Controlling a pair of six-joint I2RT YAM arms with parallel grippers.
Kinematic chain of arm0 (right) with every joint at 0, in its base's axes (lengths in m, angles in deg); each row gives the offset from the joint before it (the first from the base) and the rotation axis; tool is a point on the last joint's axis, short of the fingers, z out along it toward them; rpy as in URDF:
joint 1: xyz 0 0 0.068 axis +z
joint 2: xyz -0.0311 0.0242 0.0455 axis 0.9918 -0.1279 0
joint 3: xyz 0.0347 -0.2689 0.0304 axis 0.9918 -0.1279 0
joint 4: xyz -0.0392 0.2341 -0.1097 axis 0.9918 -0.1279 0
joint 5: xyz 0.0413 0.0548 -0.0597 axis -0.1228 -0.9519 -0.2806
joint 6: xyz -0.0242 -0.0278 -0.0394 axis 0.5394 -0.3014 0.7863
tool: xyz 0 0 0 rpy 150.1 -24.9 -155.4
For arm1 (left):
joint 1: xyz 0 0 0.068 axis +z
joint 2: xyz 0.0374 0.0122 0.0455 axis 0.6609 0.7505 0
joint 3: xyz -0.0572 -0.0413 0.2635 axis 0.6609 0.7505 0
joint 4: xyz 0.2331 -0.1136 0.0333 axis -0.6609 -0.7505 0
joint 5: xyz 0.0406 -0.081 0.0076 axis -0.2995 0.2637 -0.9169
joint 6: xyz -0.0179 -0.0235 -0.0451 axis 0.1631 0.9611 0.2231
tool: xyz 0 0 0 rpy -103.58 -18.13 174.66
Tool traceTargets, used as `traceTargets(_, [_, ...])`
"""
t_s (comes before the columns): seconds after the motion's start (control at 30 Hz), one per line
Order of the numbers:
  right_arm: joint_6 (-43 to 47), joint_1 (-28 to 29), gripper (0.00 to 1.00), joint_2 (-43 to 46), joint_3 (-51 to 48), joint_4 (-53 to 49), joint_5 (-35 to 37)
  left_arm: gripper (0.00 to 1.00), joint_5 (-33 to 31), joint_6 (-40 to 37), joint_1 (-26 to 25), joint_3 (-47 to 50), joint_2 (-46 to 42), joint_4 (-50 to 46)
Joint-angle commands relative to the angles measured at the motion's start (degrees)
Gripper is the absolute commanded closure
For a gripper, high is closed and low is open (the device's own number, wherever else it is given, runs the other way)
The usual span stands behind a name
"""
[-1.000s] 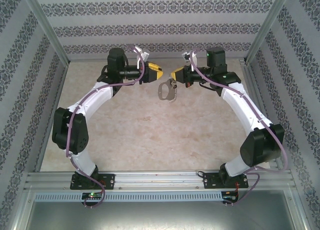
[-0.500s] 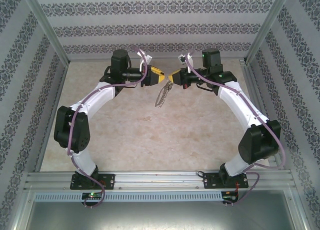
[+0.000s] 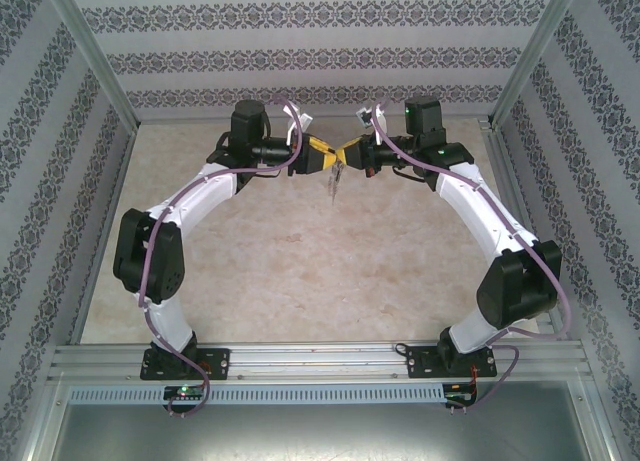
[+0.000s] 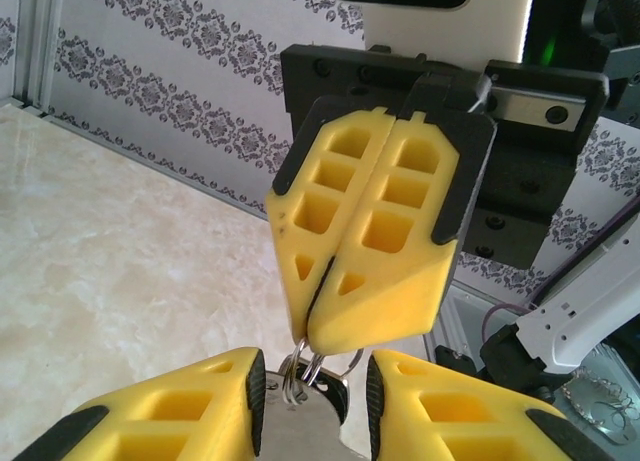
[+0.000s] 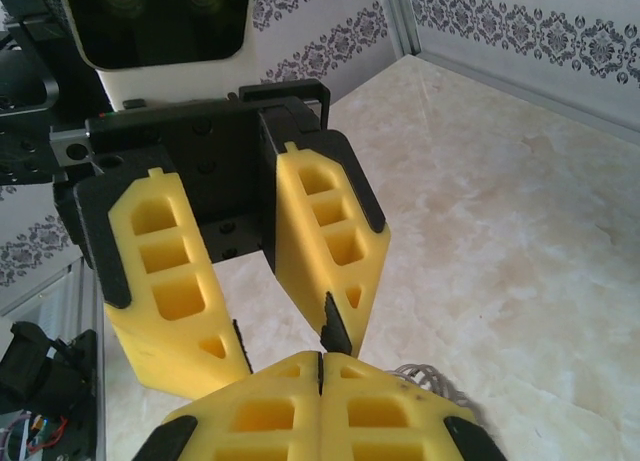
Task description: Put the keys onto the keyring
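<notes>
keyring (image 3: 334, 184) hangs lengthwise down from the right claw (image 3: 343, 159).

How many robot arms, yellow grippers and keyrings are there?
Robot arms: 2, the left arm and the right arm
Yellow grippers: 2, the left gripper and the right gripper
Keyrings: 1, the keyring hanging from the right gripper
Total: 5
</notes>
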Motion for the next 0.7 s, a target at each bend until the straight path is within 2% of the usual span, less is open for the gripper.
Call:
traceTargets(0.0, [-0.24, 0.47, 1.00, 0.81, 0.52, 2.34, -2.57, 0.66, 1.21, -1.42, -0.81, -2.17, 0.80, -0.88])
traceTargets(0.33, [-0.39, 0.45, 1.00, 0.33, 0.52, 2.51, -2.83, 0.75, 2.16, 1.14, -1.45, -1.95, 1.10, 3.10])
traceTargets(0.67, [0.06, 0.05, 1.00, 0.20, 0.60, 1.80, -2.92, 0.73, 1.83, 2.89, -1.44, -1.75, 0.96, 6.21])
